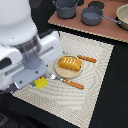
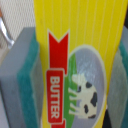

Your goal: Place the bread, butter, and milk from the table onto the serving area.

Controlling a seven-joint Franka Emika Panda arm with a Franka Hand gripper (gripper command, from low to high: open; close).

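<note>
While the exterior view mostly hides the butter, wrist view shows the gripper's pads (image 2: pixel 27 85) flanking it. Looks clamped on it, over the serving area (image 1: pixel 95 55).

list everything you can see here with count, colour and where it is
bread: 1, golden-orange, on the plate
plate: 1, tan, round, on the placemat
butter: 1, yellow box, between the gripper pads, above the placemat's corner on the exterior view's left
placemat: 1, beige striped, on the dark table
knife: 1, wooden handle, beside the plate
fork: 1, wooden handle and metal tines, on the plate's other side
board: 1, pinkish-brown, behind the placemat
pots: at least 2, grey, on the board
milk: not in view
gripper: 1, white, grey-and-teal pads, shut on the butter
</note>
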